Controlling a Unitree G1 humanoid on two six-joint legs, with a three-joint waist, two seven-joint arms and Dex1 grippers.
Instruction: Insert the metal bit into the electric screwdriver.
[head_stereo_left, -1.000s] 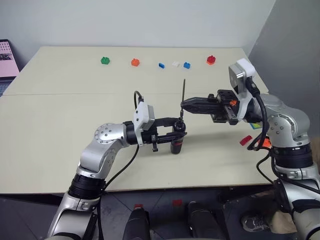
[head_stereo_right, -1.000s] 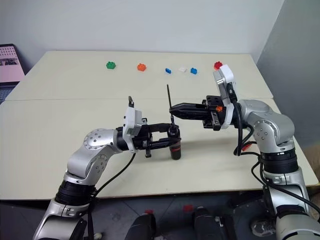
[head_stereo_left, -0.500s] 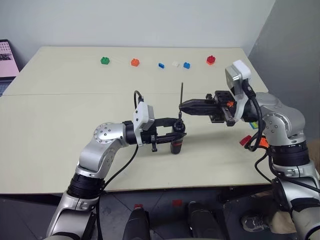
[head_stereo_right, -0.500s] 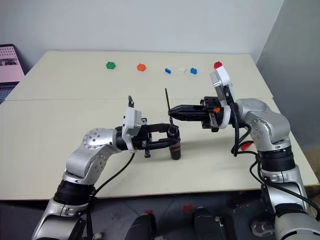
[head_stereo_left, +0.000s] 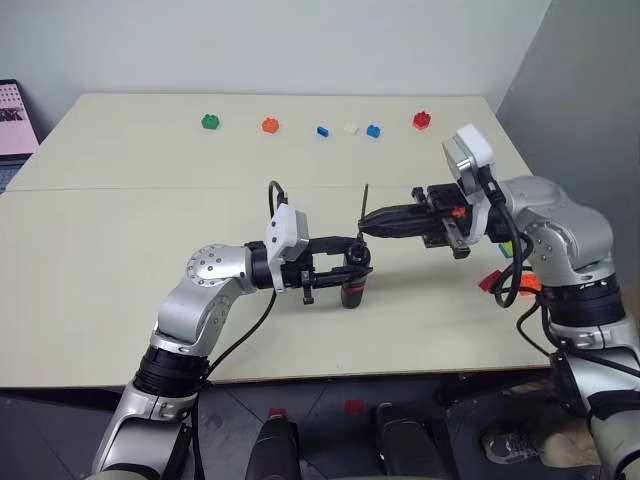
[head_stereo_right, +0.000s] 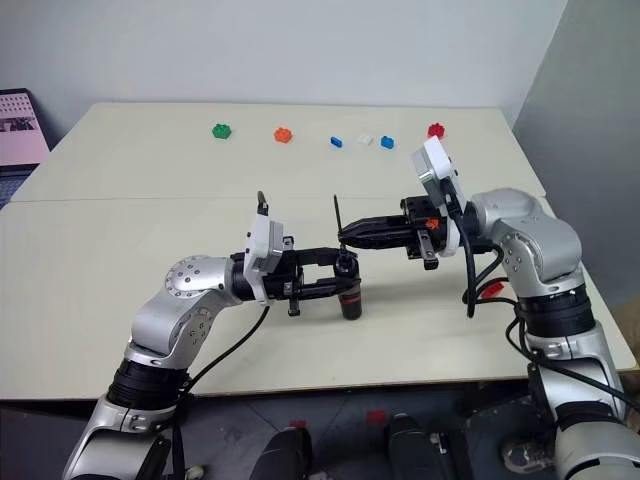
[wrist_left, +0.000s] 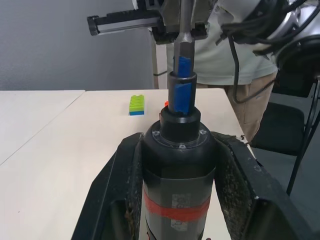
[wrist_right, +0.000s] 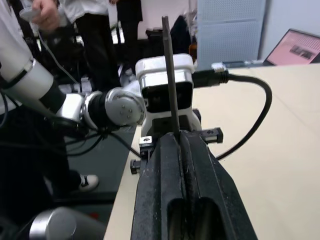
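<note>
At frame centre, our right gripper (head_stereo_left: 364, 226) pinches the thin grey metal bit (head_stereo_left: 366, 204) upright, just above the black red-banded electric screwdriver (head_stereo_left: 353, 280). Our left gripper (head_stereo_left: 352, 268) clamps that screwdriver. Bare beige table (head_stereo_left: 120, 230) lies open all around.

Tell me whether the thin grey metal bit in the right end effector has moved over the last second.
Yes. The thin grey metal bit has sunk: its top, once near the blue toy brick row, now sits lower, closer to the black electric screwdriver.
</note>
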